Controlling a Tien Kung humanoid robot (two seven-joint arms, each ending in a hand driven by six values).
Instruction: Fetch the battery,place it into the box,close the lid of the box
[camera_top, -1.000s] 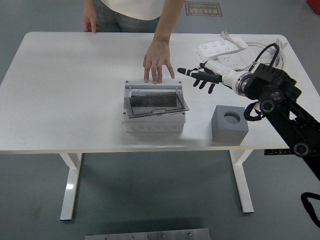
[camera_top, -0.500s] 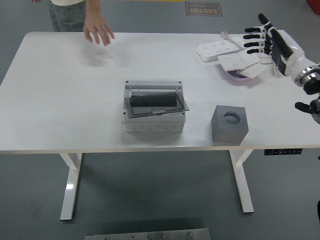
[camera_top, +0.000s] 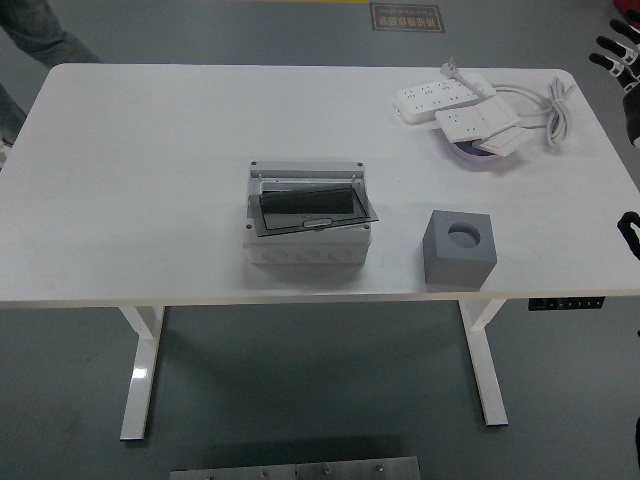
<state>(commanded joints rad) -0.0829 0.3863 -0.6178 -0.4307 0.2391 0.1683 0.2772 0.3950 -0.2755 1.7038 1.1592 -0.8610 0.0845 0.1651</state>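
Resting mid-bench (camera_top: 150, 180), the grey box (camera_top: 308, 225) had its dark lid (camera_top: 312, 208) tilted; the right robot hand (camera_top: 622, 55) showed spread fingers, empty, at the frame's edge.

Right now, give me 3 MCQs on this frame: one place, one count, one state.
1. Where is the grey block relative to the box?
A. to its right, near the table's front edge
B. behind it
C. on top of it

2. How many white power strips lie on the table?
A. none
B. two
C. four

3. How does the box's dark lid sit?
A. removed and lying on the table
B. standing straight up
C. lowered over the opening, slightly skewed

Answers:
1. A, the block stands right of the box by the near edge.
2. B, two strips lie at the far right corner.
3. C, the lid lies over the opening, turned a little against the frame.
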